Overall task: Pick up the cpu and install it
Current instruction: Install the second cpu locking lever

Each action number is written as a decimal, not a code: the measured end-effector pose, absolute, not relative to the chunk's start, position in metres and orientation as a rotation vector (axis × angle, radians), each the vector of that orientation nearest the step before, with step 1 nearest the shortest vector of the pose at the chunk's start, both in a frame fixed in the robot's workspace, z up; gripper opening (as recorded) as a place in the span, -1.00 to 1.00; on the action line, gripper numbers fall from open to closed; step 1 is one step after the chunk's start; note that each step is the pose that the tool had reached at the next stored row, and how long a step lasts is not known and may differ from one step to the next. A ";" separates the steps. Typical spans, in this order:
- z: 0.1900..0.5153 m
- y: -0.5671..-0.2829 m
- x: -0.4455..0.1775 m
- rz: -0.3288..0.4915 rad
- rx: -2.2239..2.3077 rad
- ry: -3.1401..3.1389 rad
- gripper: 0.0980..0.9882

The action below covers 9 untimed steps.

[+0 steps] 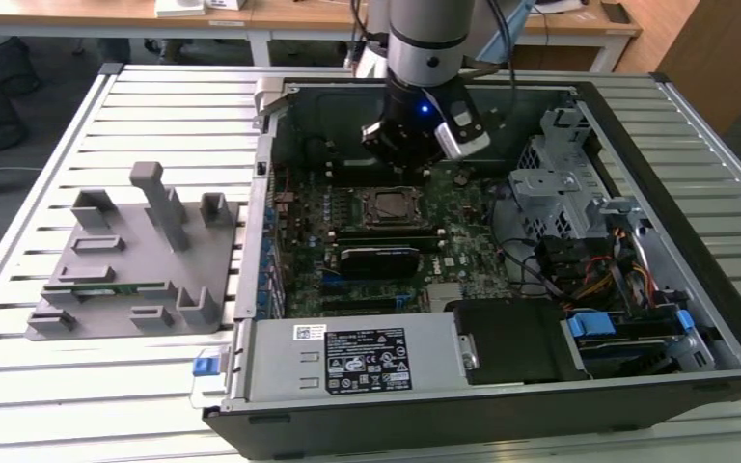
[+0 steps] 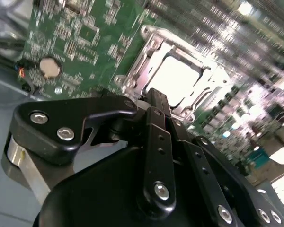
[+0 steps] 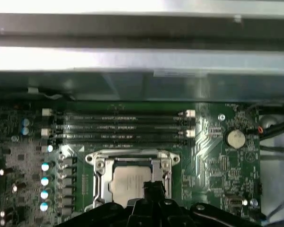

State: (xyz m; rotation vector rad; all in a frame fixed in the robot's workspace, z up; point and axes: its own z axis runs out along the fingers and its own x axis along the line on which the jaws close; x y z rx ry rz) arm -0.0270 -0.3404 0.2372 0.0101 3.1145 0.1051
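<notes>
The cpu is a pale silvery square lying flat inside the metal socket frame on the green motherboard; it also shows in the second wrist view. My gripper hangs just above the board at the socket's far side in the exterior view. Its black fingers are pressed together with nothing between them, and their tip hovers over the cpu's edge. The socket sits mid-board, right below the gripper.
The open computer case surrounds the board, with a drive cage and cables on the exterior view's right and a power supply at the front. Empty memory slots run beside the socket. A grey fixture holding a green memory stick stands outside the case.
</notes>
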 end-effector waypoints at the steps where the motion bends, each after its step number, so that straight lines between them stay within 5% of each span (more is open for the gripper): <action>1: 0.237 -0.344 -0.027 0.105 0.010 3.115 -0.98; 9: 0.237 -0.371 -0.027 0.105 0.010 3.116 -0.98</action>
